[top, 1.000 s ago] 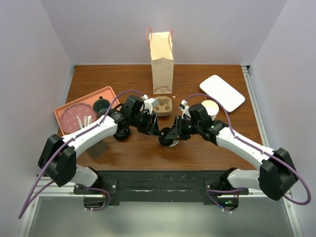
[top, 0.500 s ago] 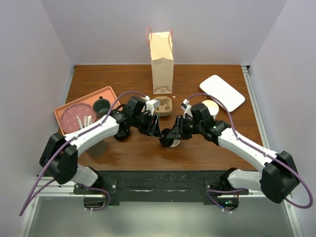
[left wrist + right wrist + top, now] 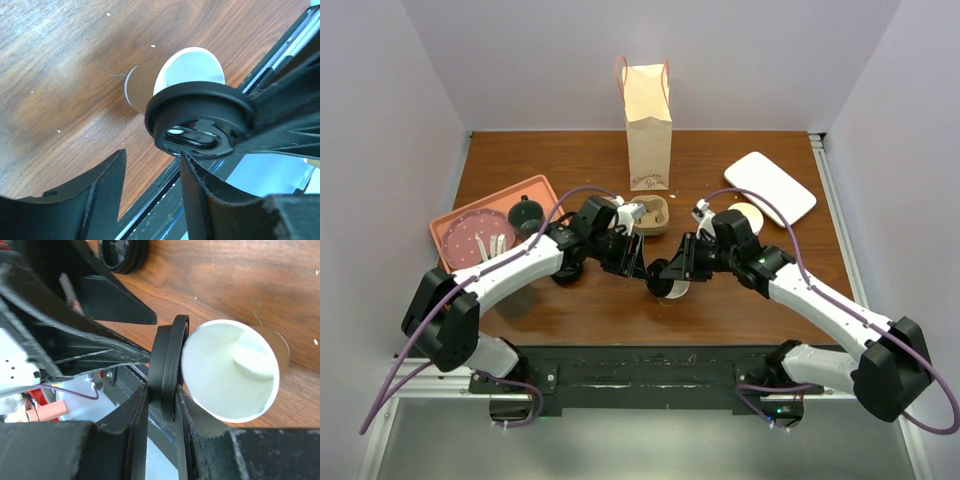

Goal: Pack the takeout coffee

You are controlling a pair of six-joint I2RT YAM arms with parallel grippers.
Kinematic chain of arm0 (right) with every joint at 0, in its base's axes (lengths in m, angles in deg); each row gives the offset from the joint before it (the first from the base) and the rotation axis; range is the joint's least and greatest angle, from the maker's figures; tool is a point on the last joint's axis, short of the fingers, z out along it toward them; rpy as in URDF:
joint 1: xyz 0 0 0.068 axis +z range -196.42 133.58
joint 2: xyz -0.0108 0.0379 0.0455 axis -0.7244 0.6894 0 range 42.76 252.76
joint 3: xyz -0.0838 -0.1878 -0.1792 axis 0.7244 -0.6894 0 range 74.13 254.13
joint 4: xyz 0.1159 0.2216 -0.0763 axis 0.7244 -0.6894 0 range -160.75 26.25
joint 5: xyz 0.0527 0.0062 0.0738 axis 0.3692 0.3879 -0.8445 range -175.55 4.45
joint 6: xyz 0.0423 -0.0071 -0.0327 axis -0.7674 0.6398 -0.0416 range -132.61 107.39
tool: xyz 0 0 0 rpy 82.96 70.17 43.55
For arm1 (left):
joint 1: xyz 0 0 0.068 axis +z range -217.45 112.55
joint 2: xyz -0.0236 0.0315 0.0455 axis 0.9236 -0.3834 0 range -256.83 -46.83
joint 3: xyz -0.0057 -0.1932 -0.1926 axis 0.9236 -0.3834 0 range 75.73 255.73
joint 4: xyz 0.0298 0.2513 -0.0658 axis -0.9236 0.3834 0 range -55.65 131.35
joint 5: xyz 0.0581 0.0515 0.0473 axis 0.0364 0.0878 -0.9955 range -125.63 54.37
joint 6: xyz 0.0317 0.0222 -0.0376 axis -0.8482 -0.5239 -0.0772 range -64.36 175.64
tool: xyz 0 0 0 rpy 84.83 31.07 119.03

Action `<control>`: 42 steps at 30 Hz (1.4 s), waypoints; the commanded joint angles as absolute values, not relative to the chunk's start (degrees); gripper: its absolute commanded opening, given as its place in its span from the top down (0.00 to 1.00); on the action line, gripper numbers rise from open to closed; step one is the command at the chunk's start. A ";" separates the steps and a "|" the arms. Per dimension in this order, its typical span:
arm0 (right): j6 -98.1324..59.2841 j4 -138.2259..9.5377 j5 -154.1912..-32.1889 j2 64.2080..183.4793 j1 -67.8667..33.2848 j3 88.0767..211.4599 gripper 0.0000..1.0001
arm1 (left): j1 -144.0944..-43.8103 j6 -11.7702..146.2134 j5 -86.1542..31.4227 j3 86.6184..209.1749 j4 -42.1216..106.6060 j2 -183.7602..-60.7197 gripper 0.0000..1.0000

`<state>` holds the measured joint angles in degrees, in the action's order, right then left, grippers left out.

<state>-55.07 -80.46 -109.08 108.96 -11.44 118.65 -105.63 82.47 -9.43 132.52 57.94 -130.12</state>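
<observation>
Takeout coffee, unassembled: the tan paper cup [image 3: 227,372] stands upright on the wooden surface [image 3: 60,75], mouth up, base pointing to 2 o'clock in the right wrist view. The right jaws are clamped on the round black plastic sip lid [image 3: 167,365], edge-on at the rim's 9 o'clock side, not seated. The left gripper [image 3: 150,165], jaws apart and empty, faces the lid. Open room lies at 12 o'clock, toward the cream paper bag [image 3: 648,125].
</observation>
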 commanded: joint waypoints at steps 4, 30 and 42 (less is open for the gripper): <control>-55.59 -76.23 -112.61 105.96 -13.63 118.00 0.87 | -105.95 82.80 -9.97 134.26 57.38 -127.69 0.45; -53.05 -77.89 -116.40 104.02 -19.70 112.36 0.59 | -106.04 82.89 -7.68 137.60 57.55 -132.09 0.46; -47.15 -89.32 -110.86 104.20 -19.96 118.96 0.54 | -106.04 82.80 -8.03 137.43 57.55 -132.18 0.46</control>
<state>-49.91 -85.33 -113.10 104.61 -19.81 115.08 -105.78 83.06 -8.56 135.41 58.03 -132.22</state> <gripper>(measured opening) 0.458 0.537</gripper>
